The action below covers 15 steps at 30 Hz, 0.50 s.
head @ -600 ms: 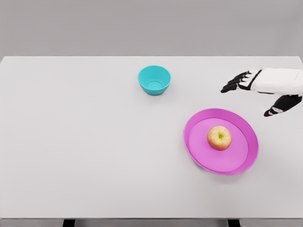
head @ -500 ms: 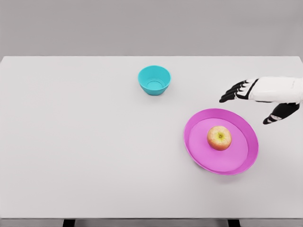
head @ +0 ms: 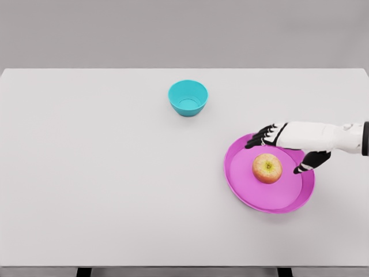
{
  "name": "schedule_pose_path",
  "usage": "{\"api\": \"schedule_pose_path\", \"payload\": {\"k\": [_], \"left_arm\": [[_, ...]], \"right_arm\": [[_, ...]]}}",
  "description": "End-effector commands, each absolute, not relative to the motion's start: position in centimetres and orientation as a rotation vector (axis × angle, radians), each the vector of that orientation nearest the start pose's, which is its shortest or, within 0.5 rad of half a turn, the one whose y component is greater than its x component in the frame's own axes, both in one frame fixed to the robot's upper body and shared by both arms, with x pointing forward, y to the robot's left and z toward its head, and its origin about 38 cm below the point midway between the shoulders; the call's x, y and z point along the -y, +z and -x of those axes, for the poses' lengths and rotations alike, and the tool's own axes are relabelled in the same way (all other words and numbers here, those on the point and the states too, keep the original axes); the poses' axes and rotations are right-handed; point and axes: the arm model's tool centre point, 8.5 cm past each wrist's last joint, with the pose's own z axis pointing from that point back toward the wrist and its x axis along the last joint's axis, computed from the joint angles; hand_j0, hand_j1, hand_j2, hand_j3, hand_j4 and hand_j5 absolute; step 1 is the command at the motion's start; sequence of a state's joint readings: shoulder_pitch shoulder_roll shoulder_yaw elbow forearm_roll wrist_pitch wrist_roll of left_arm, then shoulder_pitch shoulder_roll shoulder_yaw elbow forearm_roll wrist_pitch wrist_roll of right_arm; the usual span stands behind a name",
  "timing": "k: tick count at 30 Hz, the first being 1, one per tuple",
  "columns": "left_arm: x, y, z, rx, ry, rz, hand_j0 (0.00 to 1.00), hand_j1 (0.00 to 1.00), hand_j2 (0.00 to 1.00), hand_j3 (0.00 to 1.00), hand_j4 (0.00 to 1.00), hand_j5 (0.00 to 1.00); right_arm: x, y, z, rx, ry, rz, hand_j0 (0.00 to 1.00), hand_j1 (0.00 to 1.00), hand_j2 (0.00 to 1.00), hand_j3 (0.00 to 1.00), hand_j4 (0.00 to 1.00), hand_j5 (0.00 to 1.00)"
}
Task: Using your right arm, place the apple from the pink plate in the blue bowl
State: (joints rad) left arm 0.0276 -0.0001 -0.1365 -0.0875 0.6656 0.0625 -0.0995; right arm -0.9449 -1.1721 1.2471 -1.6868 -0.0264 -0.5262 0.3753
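A red and yellow apple (head: 267, 168) lies in the middle of the pink plate (head: 248, 189) at the right of the table. My right hand (head: 279, 151) hangs over the plate's far side, just behind and to the right of the apple. Its fingers (head: 259, 138) are spread and hold nothing, and the thumb (head: 308, 163) points down beside the apple. The blue bowl (head: 188, 97) stands empty farther back, left of the plate. The left arm is out of view.
The white table (head: 104, 173) stretches across the view, with its far edge against a grey wall and its front edge near the bottom of the picture.
My right hand has moved left and nearer, from beyond the plate's right rim to just above the plate beside the apple. The apple and bowl have stayed put.
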Motion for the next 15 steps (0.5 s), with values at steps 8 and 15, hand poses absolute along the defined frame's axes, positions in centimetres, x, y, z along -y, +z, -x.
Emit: {"api": "schedule_pose_path", "payload": {"k": [8,15], "left_arm": [[-25.7,-26.4,-1.0,0.044,0.526,0.056,1.0,1.0,1.0,1.0,1.0,1.0],[-25.7,-26.4,-1.0,0.043,0.528,0.056,1.0,1.0,1.0,1.0,1.0,1.0]], "right_arm": [[29.5,19.9,-37.2,1.288,2.084,0.047,1.0,1.0,1.0,1.0,1.0,1.0],[29.8,19.3,-37.6,1.157,2.128,0.068,1.0,1.0,1.0,1.0,1.0,1.0]]}}
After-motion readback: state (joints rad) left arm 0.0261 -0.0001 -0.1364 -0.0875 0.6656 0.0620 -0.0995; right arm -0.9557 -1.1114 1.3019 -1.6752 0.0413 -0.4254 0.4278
